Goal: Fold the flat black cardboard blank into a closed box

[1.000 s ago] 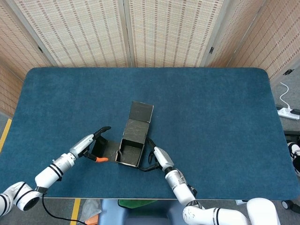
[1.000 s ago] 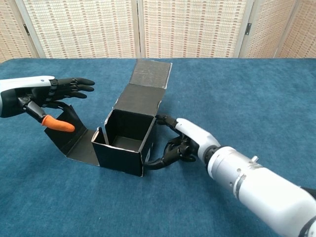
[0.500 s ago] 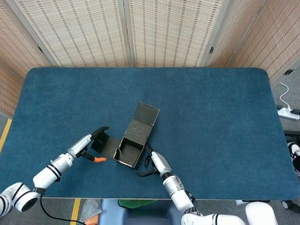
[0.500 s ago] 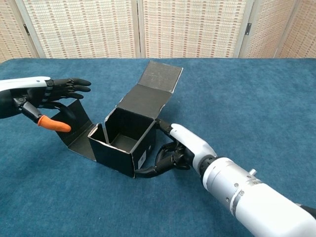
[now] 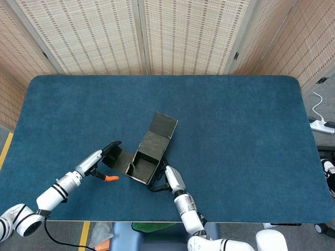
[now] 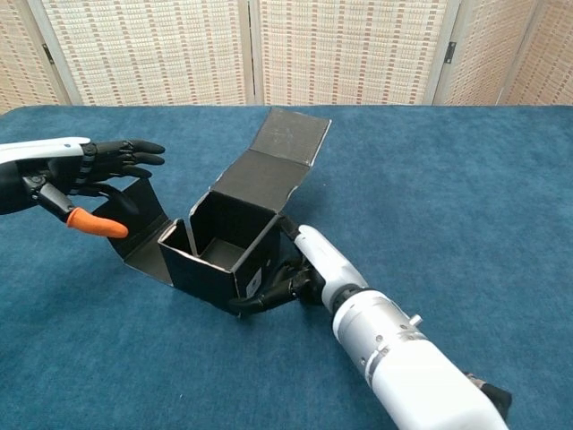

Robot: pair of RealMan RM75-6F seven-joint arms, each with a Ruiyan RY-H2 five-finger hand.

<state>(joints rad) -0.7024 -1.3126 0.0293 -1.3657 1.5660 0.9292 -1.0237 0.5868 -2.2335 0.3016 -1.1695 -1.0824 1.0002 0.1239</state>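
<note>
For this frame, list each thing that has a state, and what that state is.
black cardboard box: partly folded, walls up, top open
lid panel: raised, tilted back, not closed
side flap: splayed outward toward the left hand
left hand: fingers spread at the side flap, gripping nothing
right hand: fingers curled against the box's near right wall

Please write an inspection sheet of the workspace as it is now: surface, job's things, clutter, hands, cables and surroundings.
Surface: blue table, felt-like cover.
Job's things: black cardboard box, partly folded, top open, lid flap raised at the back, side flap lying out toward the left hand.
Clutter: nothing seen.
Hands: left hand with fingers spread above the side flap, holding nothing; right hand pressed against the box's near right wall, fingers curled at its base.
Cables: white cable and power strip on the floor.
Surroundings: woven screen panels behind the table.
</note>
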